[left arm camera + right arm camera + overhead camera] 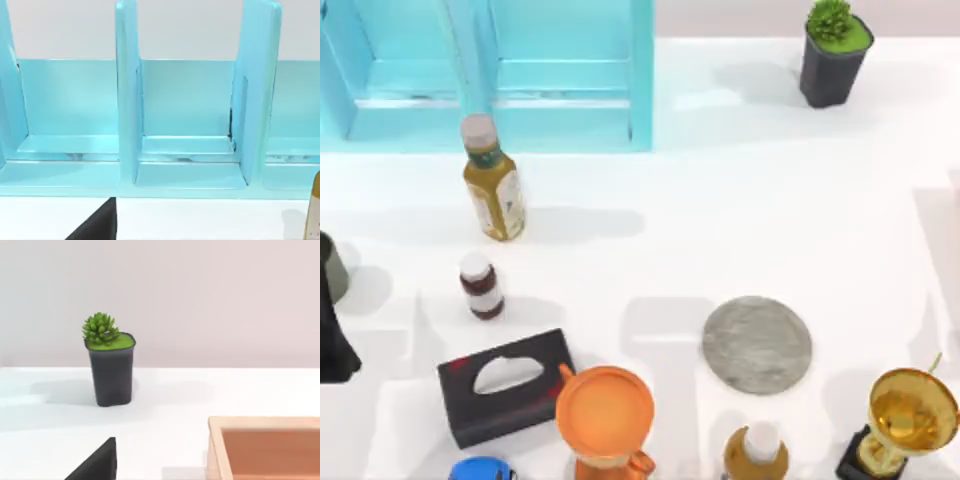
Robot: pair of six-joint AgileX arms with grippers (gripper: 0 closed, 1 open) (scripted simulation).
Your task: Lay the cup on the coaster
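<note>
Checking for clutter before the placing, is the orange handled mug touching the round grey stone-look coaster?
Apart. The top view shows white table between the orange handled mug and the round grey stone-look coaster, which lies to the mug's right.

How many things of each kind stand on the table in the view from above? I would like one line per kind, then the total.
Bottles: 3
Drinking vessels: 2, cup and orange mug
Coaster: 1
Gold trophy: 1
Tissue box: 1
Potted plant: 1
Turquoise rack: 1
Blue thing, cut by the edge: 1
Total: 11
</note>
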